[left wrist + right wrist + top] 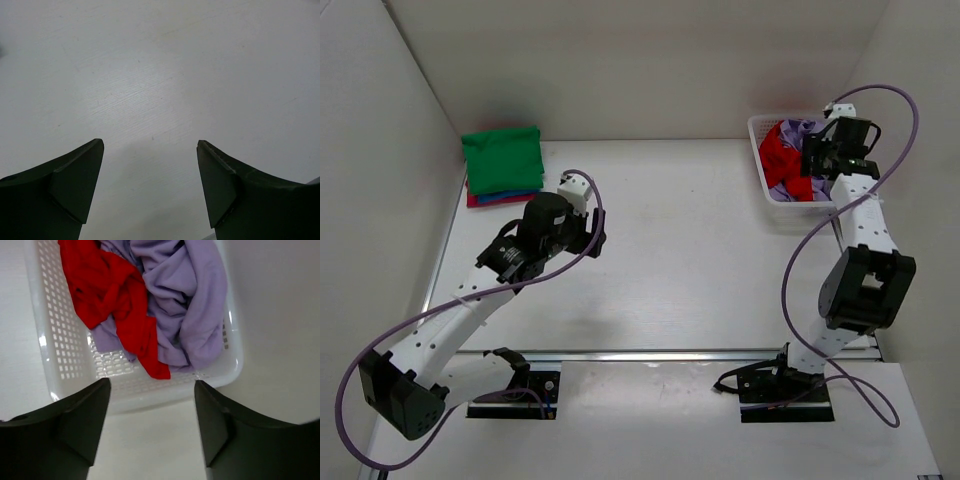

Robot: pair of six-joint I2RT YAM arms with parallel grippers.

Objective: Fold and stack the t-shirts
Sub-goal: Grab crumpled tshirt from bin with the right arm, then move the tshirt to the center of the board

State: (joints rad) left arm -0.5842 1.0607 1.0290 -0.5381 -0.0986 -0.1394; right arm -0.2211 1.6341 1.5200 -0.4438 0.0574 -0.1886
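Red t-shirt (102, 290) crumpled on purple t-shirt (195, 305) in basket (55, 342), far right; folded stack (502, 158) far left. Right tool (152, 387) spread over basket's near rim, empty; left tool (150, 145) spread over desk (160, 75). Tip: pinch red only, lift clear.

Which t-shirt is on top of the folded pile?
The green t-shirt: it lies folded on top, while the red t-shirt and lavender t-shirt sit crumpled in the basket.

red tee (110, 295), lavender tee (195, 305), white lattice basket (65, 350), green tee (503, 158)
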